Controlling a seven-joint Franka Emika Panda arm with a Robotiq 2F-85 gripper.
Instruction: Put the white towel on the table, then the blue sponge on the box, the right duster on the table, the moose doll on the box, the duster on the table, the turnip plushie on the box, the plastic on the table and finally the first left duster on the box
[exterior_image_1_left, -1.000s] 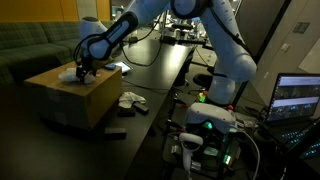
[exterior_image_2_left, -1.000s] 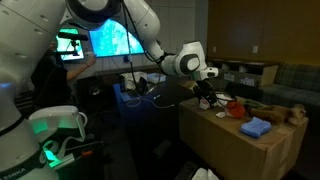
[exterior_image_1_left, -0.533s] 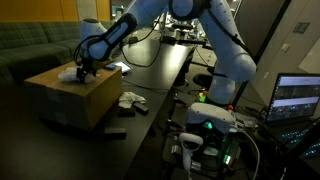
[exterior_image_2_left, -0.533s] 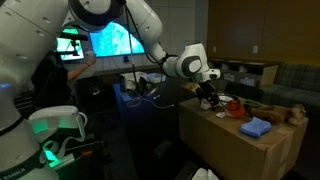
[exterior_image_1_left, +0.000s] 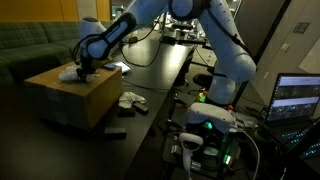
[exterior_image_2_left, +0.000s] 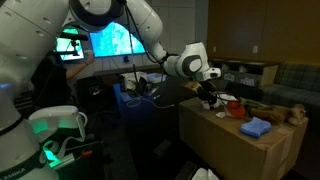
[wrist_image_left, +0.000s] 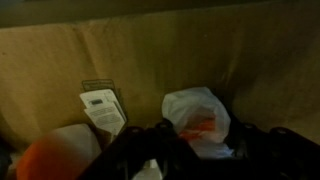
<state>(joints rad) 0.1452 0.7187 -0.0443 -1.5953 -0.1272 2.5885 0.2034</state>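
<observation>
My gripper (exterior_image_1_left: 84, 72) (exterior_image_2_left: 210, 100) is down on top of the cardboard box (exterior_image_1_left: 75, 98) (exterior_image_2_left: 240, 142). In the wrist view a crumpled white plastic (wrist_image_left: 197, 120) with orange showing through it lies between my dark fingers (wrist_image_left: 135, 150), which flank it closely; the picture is too dark to tell how tightly they hold it. A blue sponge (exterior_image_2_left: 256, 127) and a brown moose doll (exterior_image_2_left: 282, 112) lie further along the box top. The white towel (exterior_image_1_left: 130, 100) rests on the dark table beside the box. No duster can be made out.
A white printed label (wrist_image_left: 103, 108) is stuck on the box top, and an orange round thing (wrist_image_left: 55, 155) sits by my fingers. A red item (exterior_image_2_left: 235, 108) lies near the gripper. A laptop (exterior_image_1_left: 300, 98), a lit monitor (exterior_image_2_left: 110, 40) and a sofa (exterior_image_1_left: 30, 50) surround the table.
The arm has barely moved over the box. In the exterior views the gripper stays low at the same spot on the box top.
</observation>
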